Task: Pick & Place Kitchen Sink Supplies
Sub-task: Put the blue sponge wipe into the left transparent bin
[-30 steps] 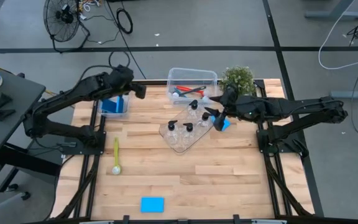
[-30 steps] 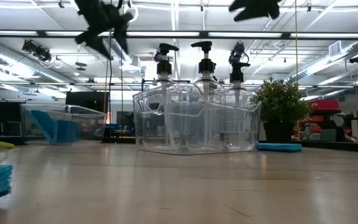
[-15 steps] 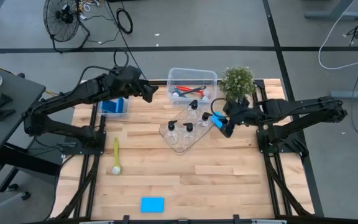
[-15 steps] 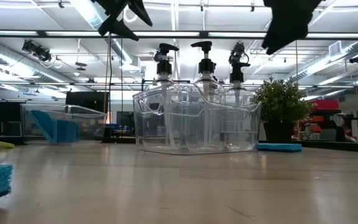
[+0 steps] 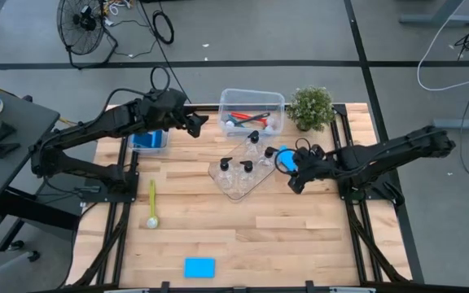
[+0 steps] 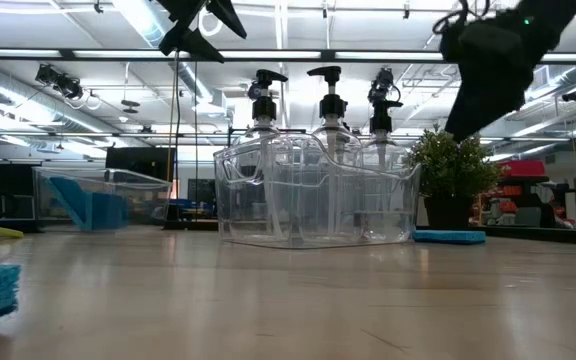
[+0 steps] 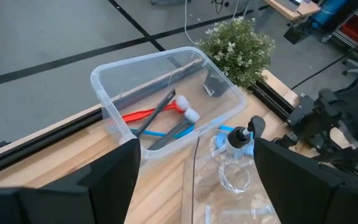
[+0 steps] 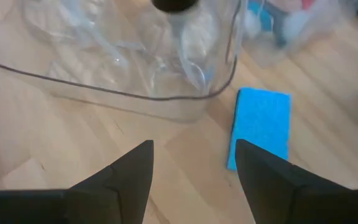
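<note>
The left arm reaches from the left edge of the bench [image 5: 218,220] toward the back, its forearm stretched out level and its left gripper [image 5: 195,124] hanging in the air just short of the clear bin [image 5: 252,98] at the back centre. Its fingers [image 7: 110,180] stand wide apart and hold nothing. In the left wrist view that bin holds a red brush [image 7: 151,113], a blue brush [image 7: 166,132] and a dark brush [image 7: 156,111] lying crossed.

The right arm comes in from the right edge, bent low and angled down toward the bench, with the right gripper [image 5: 293,181] just beside the right end of the clear tray [image 5: 238,185]. Its fingers [image 8: 120,174] are spread and empty, pointing down at bare wood beside the tray's rim. A light-blue sponge [image 8: 261,127] lies flat on the bench near them, just beside the tray and not touched.

Pump bottles [image 5: 243,169] stand upright in the tray. A second sponge [image 5: 199,267] lies at the front edge of the bench, well apart from both arms. A yellow-green brush [image 5: 152,203] lies on the left part of the bench. A blue sponge [image 6: 88,205] leans inside the small bin [image 5: 149,140] at the back left. The potted plant [image 5: 311,106] stands at the back right.
</note>
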Motion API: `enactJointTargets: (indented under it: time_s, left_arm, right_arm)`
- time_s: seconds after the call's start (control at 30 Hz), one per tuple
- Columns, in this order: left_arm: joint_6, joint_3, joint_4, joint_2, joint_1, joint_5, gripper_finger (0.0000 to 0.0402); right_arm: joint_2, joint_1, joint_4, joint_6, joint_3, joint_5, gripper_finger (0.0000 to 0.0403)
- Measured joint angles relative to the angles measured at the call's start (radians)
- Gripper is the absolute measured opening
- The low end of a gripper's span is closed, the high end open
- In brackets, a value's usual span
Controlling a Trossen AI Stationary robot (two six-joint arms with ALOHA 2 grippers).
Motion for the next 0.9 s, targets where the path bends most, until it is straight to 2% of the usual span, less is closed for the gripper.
enactJointTargets:
  time_s: [0.27, 0.47, 0.57, 0.73, 0.9]
  left_arm:
    - [0.001, 0.0, 0.0, 0.0, 0.0, 0.0, 0.0314]
    - [0.002, 0.0, -0.001, 0.0, 0.0, 0.0, 0.0314]
    - [0.002, 0.0, 0.0, 0.0, 0.0, 0.0, 0.0314]
    - [0.002, 0.0, 0.0, 0.0, 0.0, 0.0, 0.0314]
    - [0.002, 0.0, 0.0, 0.0, 0.0, 0.0, 0.0314]
  right_arm:
    - [-0.11, -0.004, 0.023, 0.08, -0.136, 0.126, 0.0226]
    - [-0.244, -0.017, 0.191, 0.108, -0.306, 0.147, 0.0226]
    - [-0.266, -0.056, 0.287, 0.125, -0.378, 0.159, 0.0226]
    - [-0.261, -0.143, 0.348, 0.115, -0.431, 0.167, 0.0226]
    - [-0.26, -0.244, 0.469, 0.009, -0.482, 0.134, 0.0226]
